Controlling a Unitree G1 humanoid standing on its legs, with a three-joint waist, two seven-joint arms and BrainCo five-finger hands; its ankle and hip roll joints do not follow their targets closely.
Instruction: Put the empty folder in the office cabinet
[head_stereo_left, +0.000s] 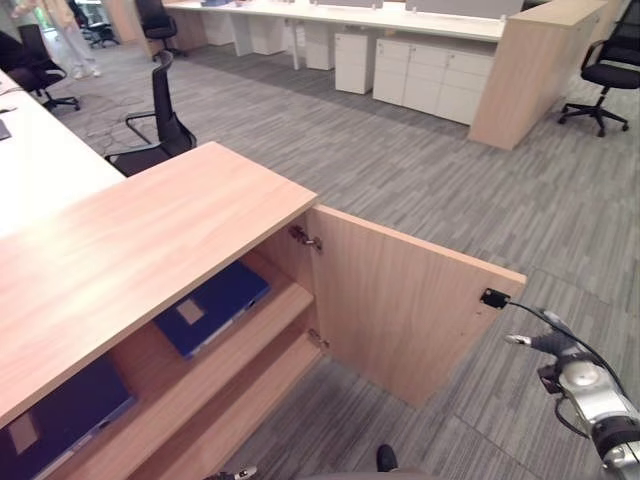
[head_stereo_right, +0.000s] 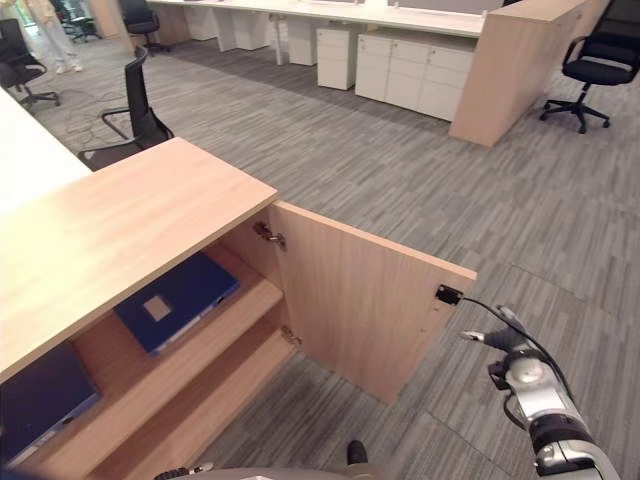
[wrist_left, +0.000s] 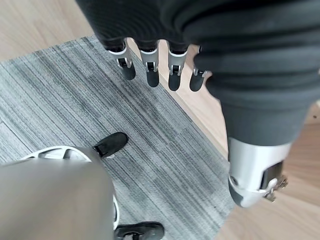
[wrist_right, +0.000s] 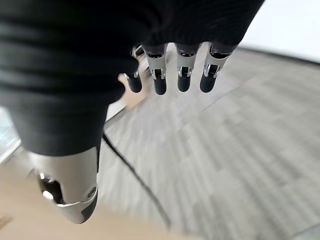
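The wooden office cabinet (head_stereo_left: 140, 230) stands with its door (head_stereo_left: 400, 310) swung wide open. A blue folder (head_stereo_left: 212, 305) lies flat on the upper shelf. A second, darker blue folder (head_stereo_left: 55, 415) lies further left on the same shelf. My right hand (head_stereo_left: 552, 346) hovers just beyond the door's free edge; in the right wrist view its fingers (wrist_right: 182, 75) hang straight and hold nothing. My left hand (wrist_left: 165, 25) hangs low by the cabinet's base, with its fingers (wrist_left: 150, 65) relaxed over the grey carpet and nothing in them.
A bare lower shelf (head_stereo_left: 250, 400) runs under the folders. A black office chair (head_stereo_left: 160, 120) stands behind the cabinet. White drawer units (head_stereo_left: 430, 75), a wooden partition (head_stereo_left: 530, 70) and another chair (head_stereo_left: 610, 70) line the back. A person (head_stereo_left: 65, 30) stands far left.
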